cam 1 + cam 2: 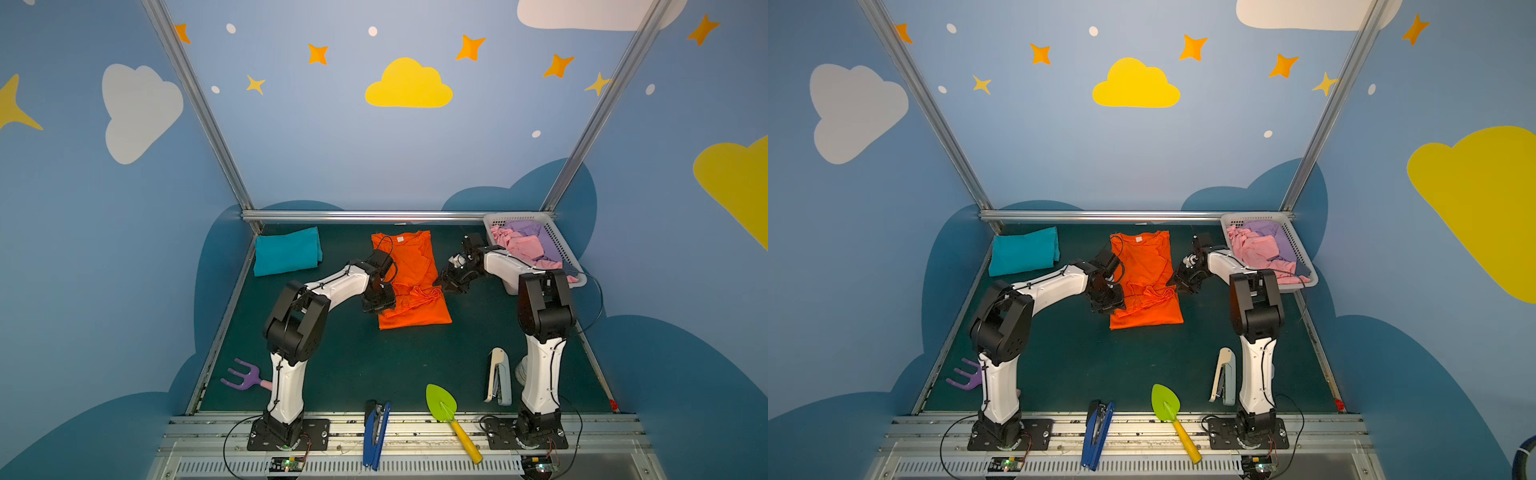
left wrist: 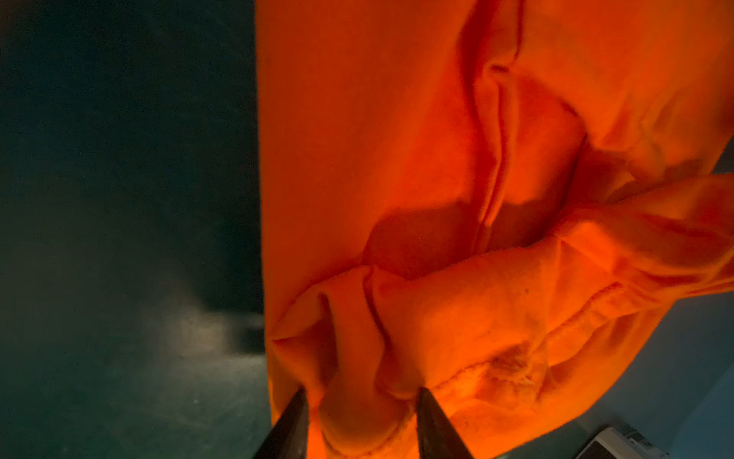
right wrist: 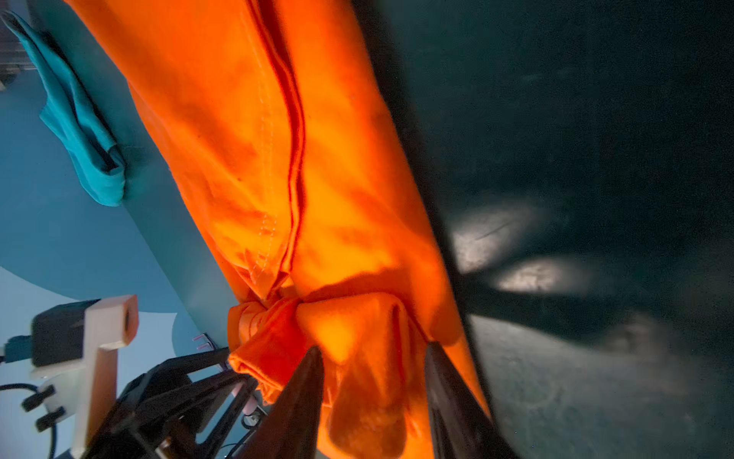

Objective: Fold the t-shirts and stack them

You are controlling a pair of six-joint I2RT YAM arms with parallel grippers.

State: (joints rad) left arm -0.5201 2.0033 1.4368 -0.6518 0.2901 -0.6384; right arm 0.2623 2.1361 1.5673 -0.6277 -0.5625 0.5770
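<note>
The orange t-shirt point(image 1: 415, 266) point(image 1: 1146, 266) lies lengthwise in the middle of the dark green table, neck label at the far end, sides folded in, with a crumpled ridge across its middle. My left gripper point(image 1: 380, 301) point(image 2: 361, 391) stands at the shirt's left edge and is open around a raised fold of orange cloth point(image 2: 377, 159). At the right edge, my right gripper point(image 1: 442, 284) point(image 3: 371, 347) is open around a bunched fold of the same shirt point(image 3: 238, 139). The teal t-shirt point(image 1: 286, 251) point(image 1: 1023, 251) point(image 3: 79, 131) rests folded at the far left corner.
A white lattice basket point(image 1: 519, 216) with pink and purple cloth stands at the far right. Along the near edge lie a purple toy fork point(image 1: 243, 376), a blue stapler point(image 1: 376, 432), a green trowel point(image 1: 442, 405) and a grey stapler point(image 1: 498, 376).
</note>
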